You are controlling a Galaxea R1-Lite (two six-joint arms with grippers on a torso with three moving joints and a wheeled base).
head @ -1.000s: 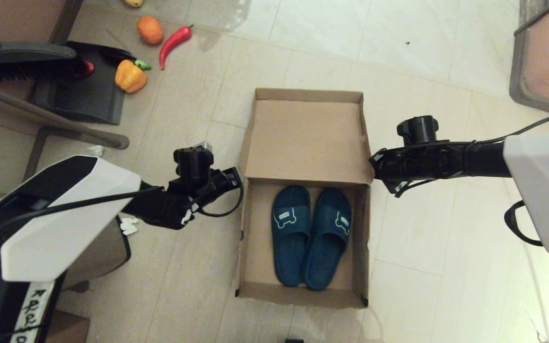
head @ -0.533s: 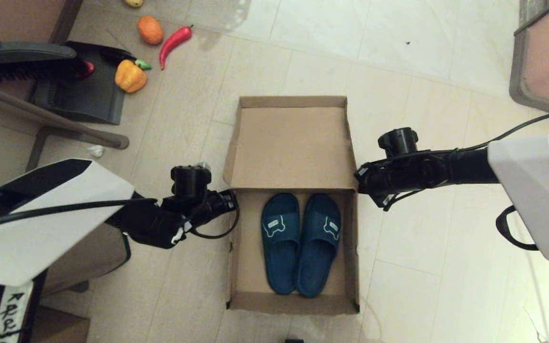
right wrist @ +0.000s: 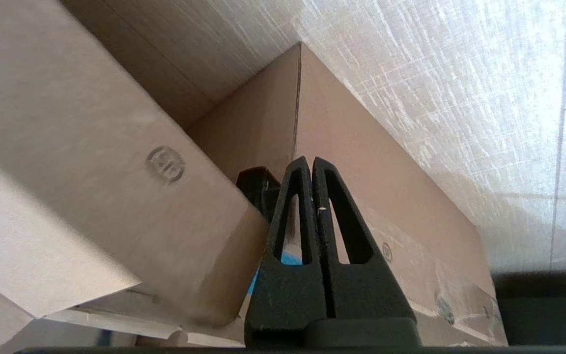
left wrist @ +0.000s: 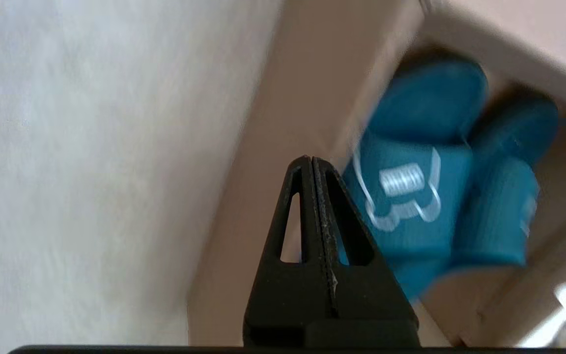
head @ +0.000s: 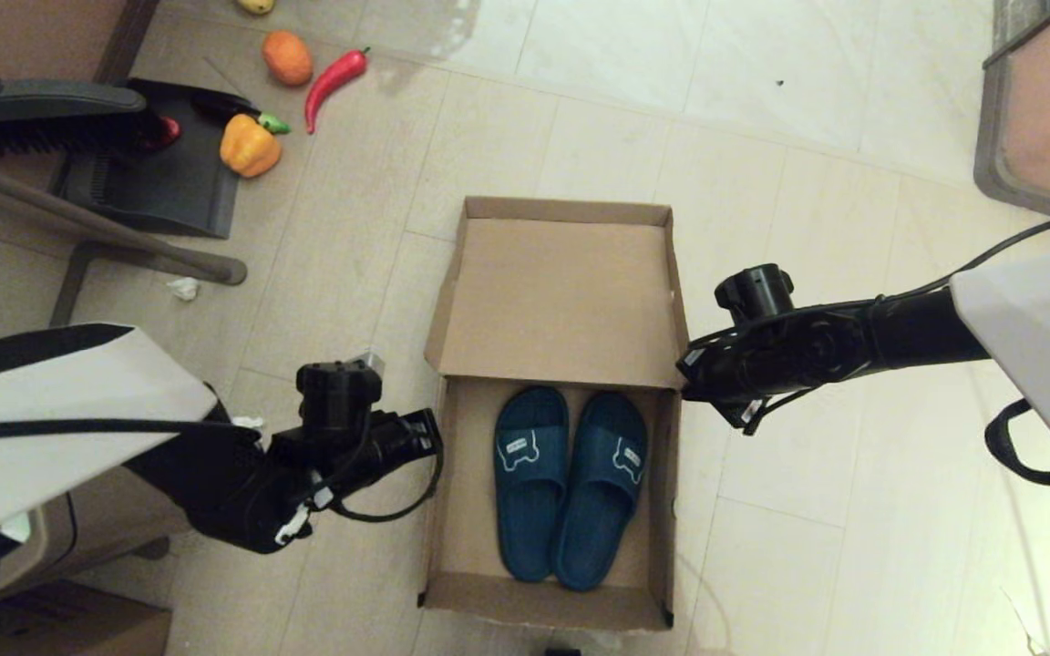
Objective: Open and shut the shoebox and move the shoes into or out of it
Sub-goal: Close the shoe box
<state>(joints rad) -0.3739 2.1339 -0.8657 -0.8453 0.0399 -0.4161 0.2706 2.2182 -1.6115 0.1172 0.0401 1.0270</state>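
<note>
Inside brown shoebox (head: 455,510), lid up: teal shoes (head: 571,483); both hands pinched empty.

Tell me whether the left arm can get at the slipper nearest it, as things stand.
Probably yes. The box lid stands open, so nothing covers the near slipper. The left pincer, shut, sits just outside the box's left wall and must clear that wall and open.

Right end effector (right wrist: 312,164) pressed closed beside the shoebox (right wrist: 361,187) wall; lid flap (right wrist: 91,162) alongside; pale floor (right wrist: 460,73) beyond.
</note>
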